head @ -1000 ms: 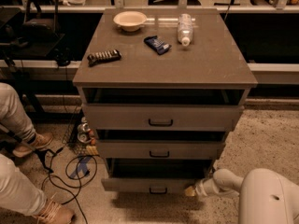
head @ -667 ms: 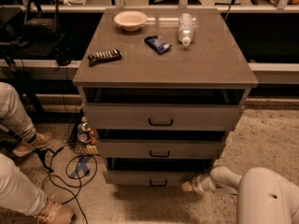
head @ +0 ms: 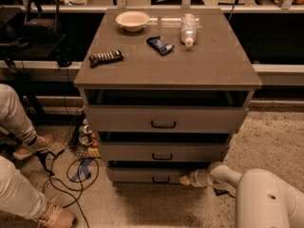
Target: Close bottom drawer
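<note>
Setting: an indoor robot test lab or workshop bay, not a home. The pale robot gripper [head: 186, 179] sits low, at the right end of the slim grey-brown bottom drawer [head: 142, 175] of a freestanding grey-brown three-drawer cabinet [head: 190, 65]. Left of the jaws, loose black cables [head: 61, 175] and a blue tape mark [head: 83, 169] lie on the speckled hard floor [head: 266, 137]. Farther left stands a bystander's tan lace-up boot [head: 35, 145]. Above and behind the jaws, pale metal-framed structures [head: 28, 37] span the rear.

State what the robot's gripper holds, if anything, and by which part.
Apparently nothing: the gripper rests against the bottom drawer at the right end of its front, away from the handle.
</note>
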### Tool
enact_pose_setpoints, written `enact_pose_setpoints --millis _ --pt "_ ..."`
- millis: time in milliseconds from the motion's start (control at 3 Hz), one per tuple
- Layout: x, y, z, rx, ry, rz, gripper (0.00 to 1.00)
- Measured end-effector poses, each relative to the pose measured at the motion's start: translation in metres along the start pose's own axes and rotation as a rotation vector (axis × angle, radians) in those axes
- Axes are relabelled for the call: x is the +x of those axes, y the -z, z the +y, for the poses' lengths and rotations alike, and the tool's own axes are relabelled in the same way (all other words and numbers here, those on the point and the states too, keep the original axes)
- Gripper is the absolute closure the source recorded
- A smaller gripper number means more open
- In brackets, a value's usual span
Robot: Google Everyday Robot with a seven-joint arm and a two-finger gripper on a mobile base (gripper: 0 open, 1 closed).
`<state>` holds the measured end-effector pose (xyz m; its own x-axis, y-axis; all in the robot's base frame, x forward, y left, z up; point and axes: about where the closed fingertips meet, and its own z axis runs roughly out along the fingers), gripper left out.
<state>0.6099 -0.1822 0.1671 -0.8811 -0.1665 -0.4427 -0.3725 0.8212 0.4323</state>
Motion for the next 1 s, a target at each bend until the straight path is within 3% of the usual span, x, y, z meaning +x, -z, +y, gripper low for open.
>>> enact_pose_setpoints --millis 333,667,1000 --pt "-0.012 0.007 0.009 0.007 0.029 -0.023 1.0" --pt "0.033 0.035 0.011 -0.005 -0.006 0.01 1.0" --pt "0.068 0.068 0.019 -0.068 -0.023 0.015 1.0"
